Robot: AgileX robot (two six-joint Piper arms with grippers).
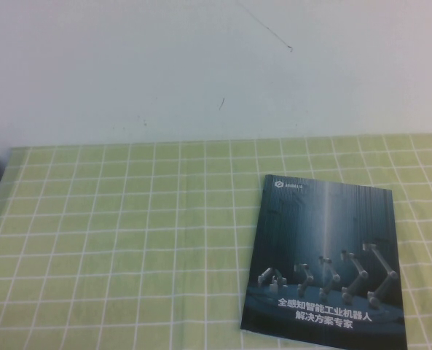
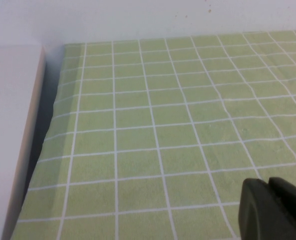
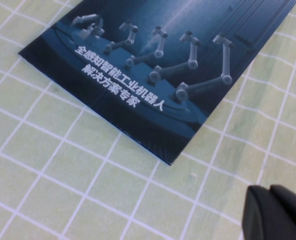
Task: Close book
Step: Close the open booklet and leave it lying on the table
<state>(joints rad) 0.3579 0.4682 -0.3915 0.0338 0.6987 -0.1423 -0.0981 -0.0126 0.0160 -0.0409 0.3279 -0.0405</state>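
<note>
Where the cloth [image 1: 114, 219] ends at the far side, a plain white wall [image 1: 128, 65] rises. It carries one thin dark line [image 1: 263, 25] slanting near the top and one short dark mark [image 1: 221, 103] lower down. The cloth is one piece, light green with a grid of white lines, and it covers all the surface that can be seen. Along its left edge stands one pale white panel [image 2: 10, 130], with a shadowed gap between the panel and the cloth. There is one book [image 1: 321, 262]. It is closed and lies flat on the cloth in the right, near part of the surface, slightly turned, with the cover upward. The cover is dark blue, with a row of robot arms pictured on it and two lines of white Chinese characters beneath them. There are two grippers, and neither appears in the high view. The left gripper [image 2: 267, 187] hangs over bare cloth on the left side, well apart from the book. Its two dark fingers are pressed close together with only a thin seam between them, and they hold nothing. The right gripper [image 3: 270, 192] hangs over the cloth near a near corner of the book, not touching it. Its two fingers are also close together and hold nothing.
</note>
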